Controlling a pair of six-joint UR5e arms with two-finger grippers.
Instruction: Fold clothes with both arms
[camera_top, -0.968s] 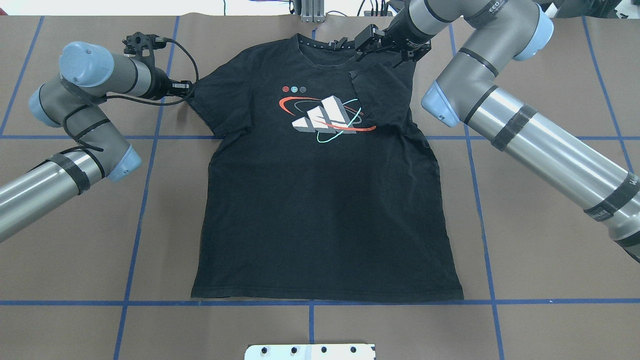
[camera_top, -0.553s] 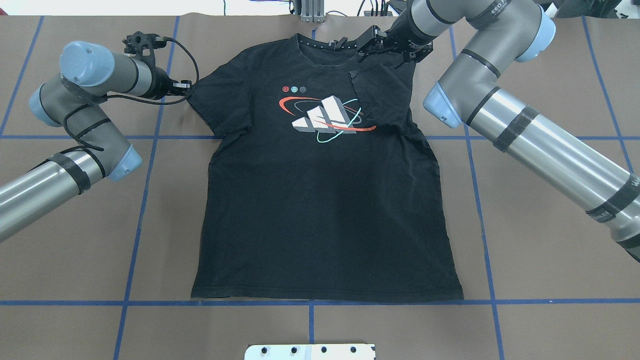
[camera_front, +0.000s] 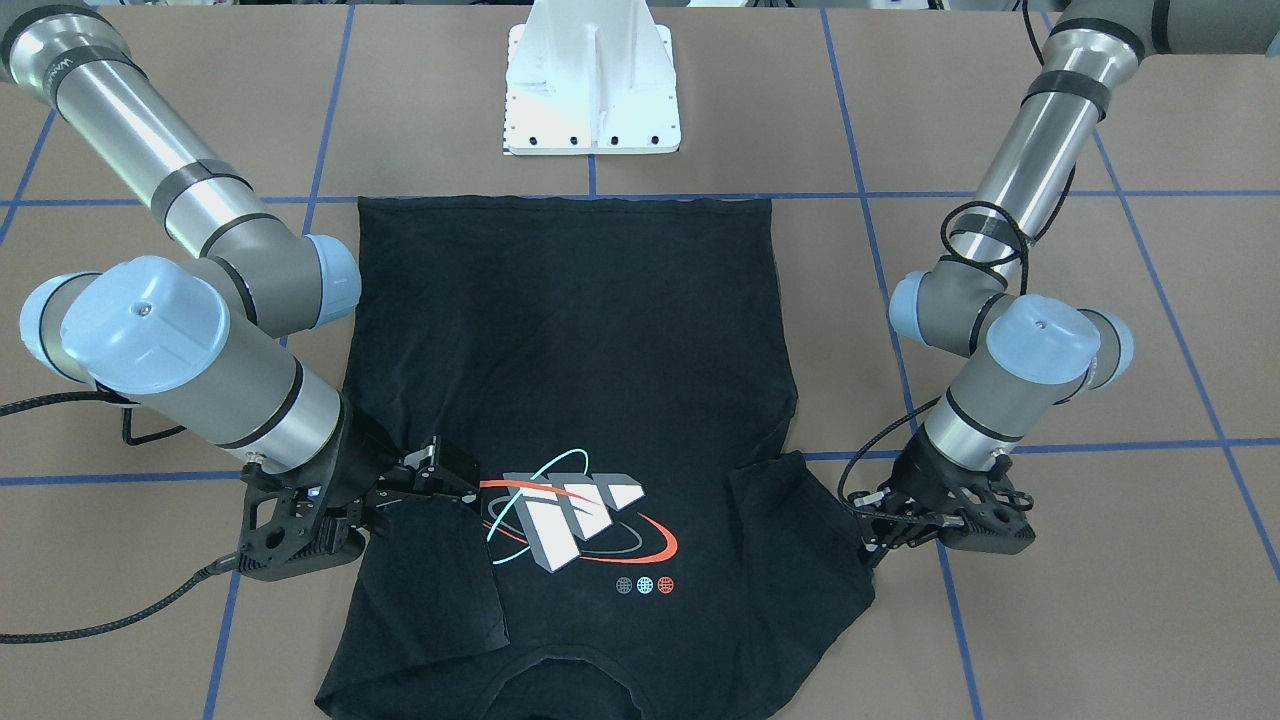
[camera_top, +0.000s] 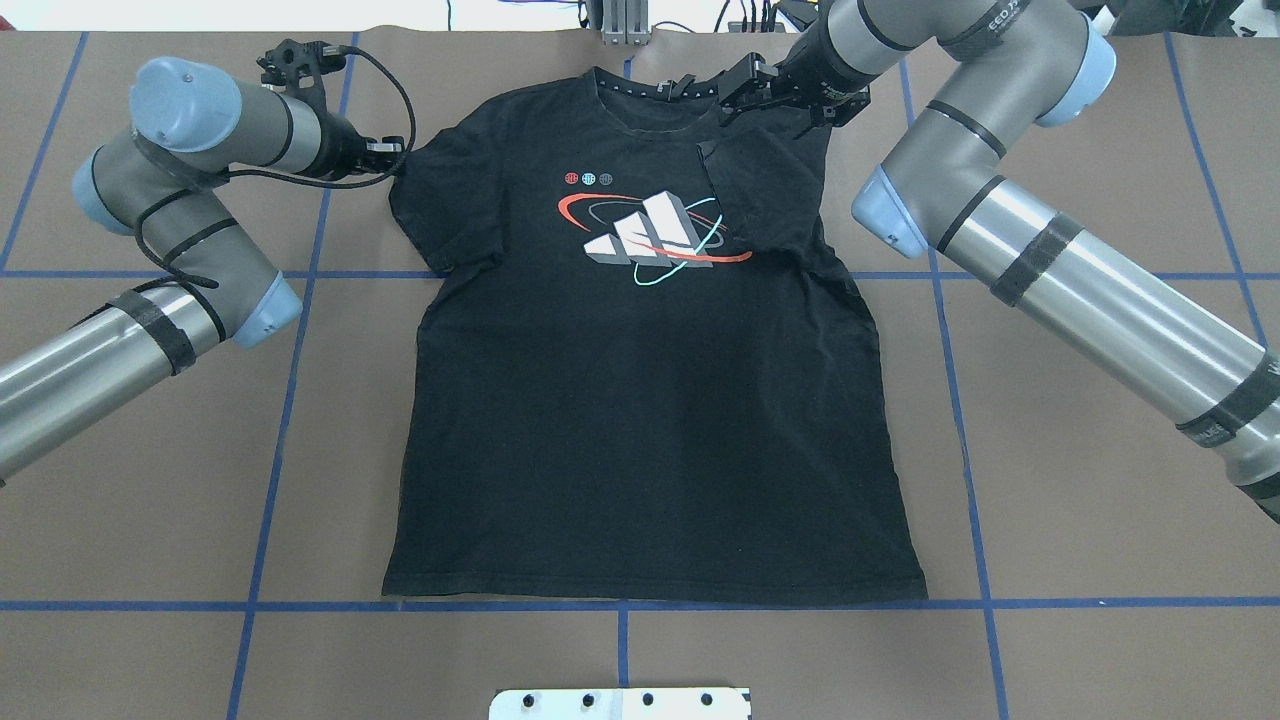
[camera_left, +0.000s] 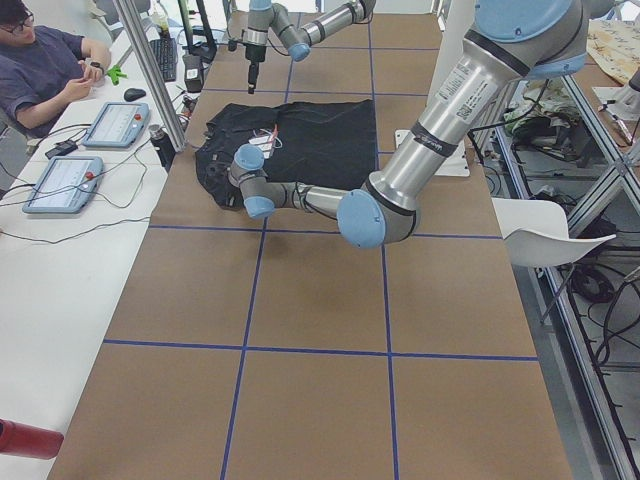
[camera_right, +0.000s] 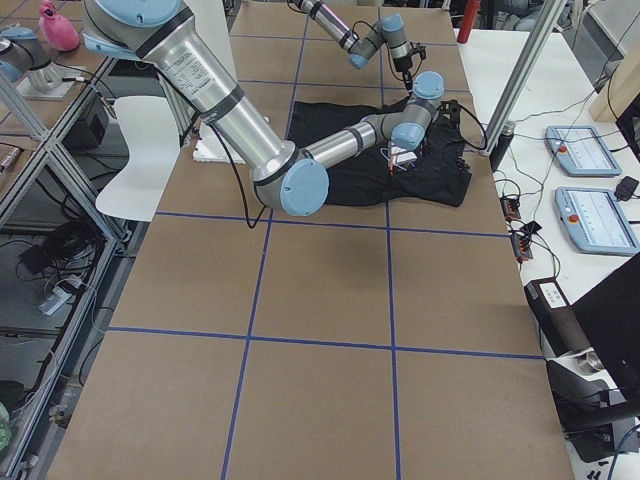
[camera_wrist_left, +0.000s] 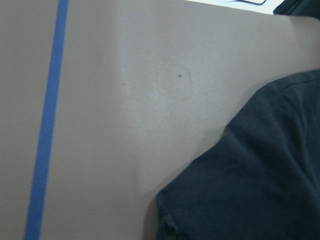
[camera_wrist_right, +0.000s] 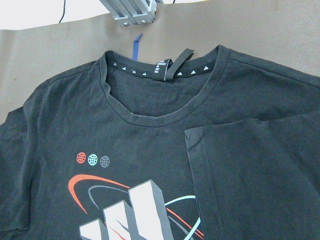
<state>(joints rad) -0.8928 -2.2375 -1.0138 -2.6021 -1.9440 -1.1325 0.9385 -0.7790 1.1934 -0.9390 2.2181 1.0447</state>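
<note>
The black T-shirt (camera_top: 640, 420) lies flat, front up, with its orbit graphic (camera_top: 650, 240) showing. The sleeve on my right side (camera_top: 765, 195) is folded in over the chest; the right wrist view shows it (camera_wrist_right: 260, 170) below the collar (camera_wrist_right: 160, 117). My right gripper (camera_top: 745, 90) hovers open high above that shoulder, holding nothing; in the front-facing view it (camera_front: 440, 478) is beside the folded sleeve. My left gripper (camera_top: 392, 158) is shut on the edge of the other sleeve (camera_top: 440, 200), low over the table; it also shows in the front-facing view (camera_front: 872, 530).
The white base pedestal (camera_front: 592, 90) stands at the shirt's hem side. Blue tape lines (camera_top: 280, 400) cross the brown table. An aluminium frame post (camera_top: 625, 25) stands beyond the collar. An operator (camera_left: 45, 70) sits at a side desk with tablets.
My left gripper moved toward the collar end and inward, pulling the sleeve edge with it. My right gripper and the folded sleeve stayed in place.
</note>
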